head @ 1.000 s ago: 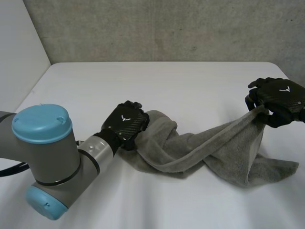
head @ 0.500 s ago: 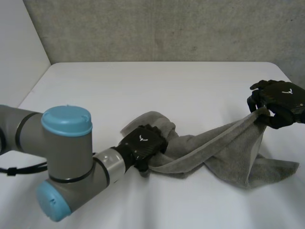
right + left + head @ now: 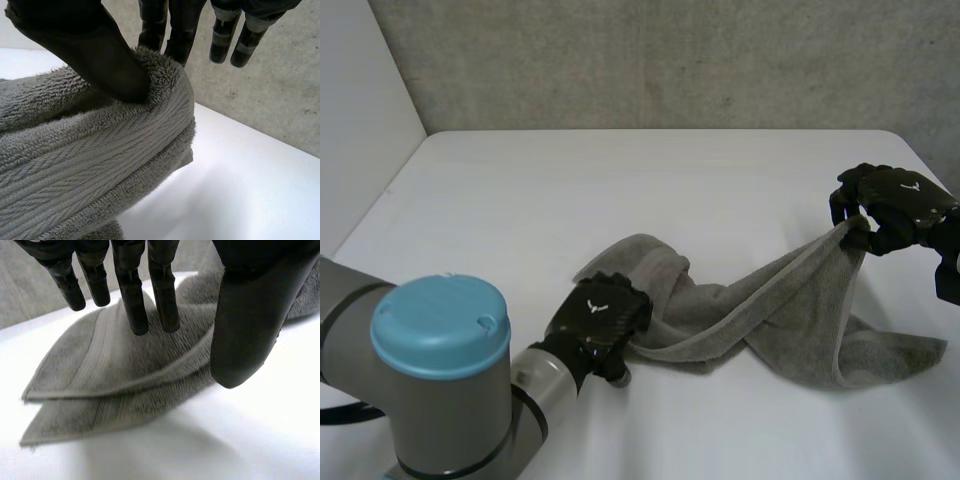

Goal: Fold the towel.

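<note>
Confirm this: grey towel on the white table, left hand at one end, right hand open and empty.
Wrong on the right hand: it is shut on the towel, pinching it between thumb and fingers, as the right wrist view shows. The rest stands.

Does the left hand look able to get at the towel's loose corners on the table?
Probably yes: the left hand is open, the layered corners of the gray towel lie at its fingertips, and nothing sits between them. The right hand pinches the far end.

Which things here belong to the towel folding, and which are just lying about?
Job: grey towel; right hand pinching its raised end; left hand, fingers straight, at its other end.
Not the job: white table; grey wall.
</note>
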Motion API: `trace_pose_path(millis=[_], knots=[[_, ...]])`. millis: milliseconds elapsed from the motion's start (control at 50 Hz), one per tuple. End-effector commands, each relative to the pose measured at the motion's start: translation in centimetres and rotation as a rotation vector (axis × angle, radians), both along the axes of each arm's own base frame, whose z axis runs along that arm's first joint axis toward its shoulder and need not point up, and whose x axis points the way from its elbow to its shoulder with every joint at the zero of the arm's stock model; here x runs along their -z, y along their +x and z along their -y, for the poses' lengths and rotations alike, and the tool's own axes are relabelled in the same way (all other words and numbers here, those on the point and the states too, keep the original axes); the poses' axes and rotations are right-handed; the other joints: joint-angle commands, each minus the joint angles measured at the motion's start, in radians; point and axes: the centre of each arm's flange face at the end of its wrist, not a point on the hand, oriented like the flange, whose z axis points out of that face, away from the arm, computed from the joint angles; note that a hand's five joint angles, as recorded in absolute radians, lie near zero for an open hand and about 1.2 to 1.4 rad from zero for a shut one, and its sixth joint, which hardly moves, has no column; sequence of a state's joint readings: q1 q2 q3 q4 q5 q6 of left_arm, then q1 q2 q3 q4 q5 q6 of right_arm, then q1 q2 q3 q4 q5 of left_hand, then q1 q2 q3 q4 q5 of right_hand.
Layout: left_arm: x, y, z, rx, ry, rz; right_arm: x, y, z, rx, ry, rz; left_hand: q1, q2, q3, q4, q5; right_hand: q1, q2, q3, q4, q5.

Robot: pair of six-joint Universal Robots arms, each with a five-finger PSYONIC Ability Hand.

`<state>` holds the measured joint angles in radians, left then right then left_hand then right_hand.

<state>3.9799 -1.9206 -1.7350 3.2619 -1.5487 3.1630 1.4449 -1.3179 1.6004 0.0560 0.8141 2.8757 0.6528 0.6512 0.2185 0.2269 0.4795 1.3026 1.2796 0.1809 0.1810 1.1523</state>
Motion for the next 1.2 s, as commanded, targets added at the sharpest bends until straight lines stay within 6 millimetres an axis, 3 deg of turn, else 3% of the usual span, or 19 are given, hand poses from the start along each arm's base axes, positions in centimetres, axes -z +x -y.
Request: trace_pose_path(millis=[20, 140, 340, 500, 740, 840, 880, 900, 940, 980, 1060, 1100, 1120, 1160, 1180, 1200], knots=[[0.6, 0.1, -0.9, 0.008, 0.025, 0.006, 0.3, -0.1, 0.0, 0.002, 0.007, -0.004, 0.039, 0.041, -0.044, -0.052, 0.038, 0.094, 0.117, -0.006, -0.006, 0.069], [0.3, -0.4, -1.3, 0.027, 0.012, -0.005, 0.3, -0.1, 0.0, 0.001, 0.008, -0.005, 0.03, 0.032, -0.044, -0.052, 0.029, 0.094, 0.117, -0.006, -0.006, 0.069], [3.2, -1.9, 1.5, -0.035, -0.03, 0.0, 0.6, 0.2, -0.5, -0.011, 0.021, -0.001, -0.028, -0.027, -0.044, -0.052, -0.029, 0.094, 0.117, -0.006, -0.006, 0.069], [4.1, -3.0, 3.3, -0.075, -0.057, 0.008, 0.8, 0.2, -0.6, -0.012, 0.029, 0.0, -0.034, -0.033, -0.044, -0.052, -0.035, 0.094, 0.117, -0.006, -0.006, 0.069], [3.5, -4.4, 4.8, -0.076, -0.099, -0.029, 0.9, 0.2, -0.9, -0.018, 0.024, -0.01, -0.016, -0.015, -0.044, -0.052, -0.018, 0.094, 0.117, -0.006, -0.006, 0.069], [3.7, -4.9, 5.3, -0.076, -0.114, -0.04, 0.8, 0.0, -0.8, -0.014, 0.018, -0.014, 0.142, 0.144, -0.044, -0.052, 0.141, 0.094, 0.117, -0.006, -0.006, 0.069], [3.9, -5.1, 5.6, -0.074, -0.136, -0.046, 0.7, 0.0, -0.8, -0.013, 0.017, -0.014, 0.408, 0.409, -0.044, -0.052, 0.407, 0.094, 0.117, -0.006, -0.006, 0.069], [3.9, -5.1, 5.6, -0.074, -0.137, -0.047, 0.7, 0.0, -0.8, -0.013, 0.017, -0.014, 0.409, 0.411, -0.044, -0.052, 0.408, 0.094, 0.117, -0.006, -0.006, 0.069], [3.9, -5.1, 6.0, -0.075, -0.161, -0.055, 0.4, -0.1, -0.8, -0.009, 0.009, -0.015, 0.742, 0.743, -0.044, -0.052, 0.74, 0.094, 0.117, -0.006, -0.006, 0.069], [3.9, -4.7, 6.4, -0.088, -0.164, -0.051, -0.1, -0.2, -0.9, -0.006, -0.004, -0.017, 0.744, 0.745, -0.044, -0.052, 0.742, 0.094, 0.117, -0.006, -0.006, 0.069], [3.4, -3.9, 7.3, -0.114, -0.166, -0.049, -1.2, -0.2, -1.1, -0.004, -0.04, -0.02, 0.744, 0.745, -0.044, -0.052, 0.742, 0.094, 0.117, -0.006, -0.006, 0.069], [1.5, -3.2, 7.6, -0.131, -0.191, -0.068, -2.4, 0.1, -1.7, -0.025, -0.07, -0.022, 0.744, 0.745, -0.044, -0.052, 0.742, 0.094, 0.117, -0.006, -0.006, 0.069], [1.5, -3.2, 7.6, -0.131, -0.192, -0.068, -2.4, 0.1, -1.7, -0.025, -0.07, -0.022, 0.744, 0.745, -0.044, -0.052, 0.742, 0.094, 0.117, -0.006, -0.006, 0.069], [-0.9, -1.9, 7.5, -0.134, -0.226, -0.074, -3.2, 0.5, -2.5, -0.069, -0.08, -0.03, 0.744, 0.745, -0.044, -0.052, 0.742, 0.094, 0.117, -0.006, -0.006, 0.069], [-0.9, -1.9, 7.5, -0.134, -0.226, -0.074, -3.2, 0.5, -2.5, -0.07, -0.08, -0.03, 0.744, 0.745, -0.044, -0.052, 0.742, 0.094, 0.117, -0.006, -0.006, 0.069], [-2.3, -1.1, 7.5, -0.132, -0.252, -0.069, -3.7, 0.7, -3.2, -0.102, -0.095, -0.051, 0.744, 0.745, -0.044, -0.052, 0.742, 0.094, 0.117, -0.006, -0.006, 0.069]])
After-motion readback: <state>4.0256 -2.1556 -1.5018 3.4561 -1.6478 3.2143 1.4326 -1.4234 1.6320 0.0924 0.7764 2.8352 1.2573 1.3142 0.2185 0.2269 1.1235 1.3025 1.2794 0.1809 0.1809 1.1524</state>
